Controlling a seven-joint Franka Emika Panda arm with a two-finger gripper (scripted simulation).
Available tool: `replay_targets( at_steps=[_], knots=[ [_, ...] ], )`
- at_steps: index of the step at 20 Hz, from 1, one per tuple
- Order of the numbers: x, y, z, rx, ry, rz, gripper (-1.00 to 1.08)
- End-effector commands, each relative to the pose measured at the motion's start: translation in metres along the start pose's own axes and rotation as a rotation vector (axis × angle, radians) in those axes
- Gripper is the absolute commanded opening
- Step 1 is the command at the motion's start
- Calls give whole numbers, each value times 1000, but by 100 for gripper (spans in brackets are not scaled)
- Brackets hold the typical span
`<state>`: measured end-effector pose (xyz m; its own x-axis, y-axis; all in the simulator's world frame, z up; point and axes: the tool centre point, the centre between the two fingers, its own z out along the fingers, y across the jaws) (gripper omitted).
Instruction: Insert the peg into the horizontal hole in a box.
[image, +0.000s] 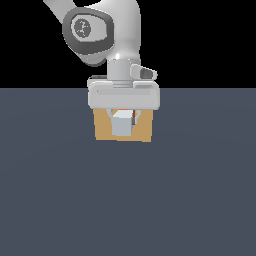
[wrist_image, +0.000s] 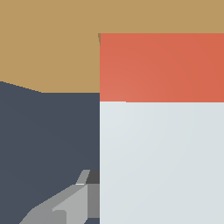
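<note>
While my jaws pinch the peg (image: 122, 123) at its pale part, its red end is partly inside the box (image: 102, 129) just beyond them; full insertion into the hole seems left.

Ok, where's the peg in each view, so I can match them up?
Exterior view: the peg shows end-on, pale grey, under the gripper, in front of the box.
Wrist view: the peg fills the right side, red end partly in the box's hole.
Shared landmark: the tan box.
</note>
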<state>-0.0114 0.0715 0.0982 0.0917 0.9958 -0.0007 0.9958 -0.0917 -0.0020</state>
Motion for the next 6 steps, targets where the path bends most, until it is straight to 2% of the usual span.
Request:
replay_targets(
  at_steps=[1,6],
  knots=[
    [14,2,-3,-6,1,2,-100],
    [24,3,-3,-7,1,2,-100]
  ],
)
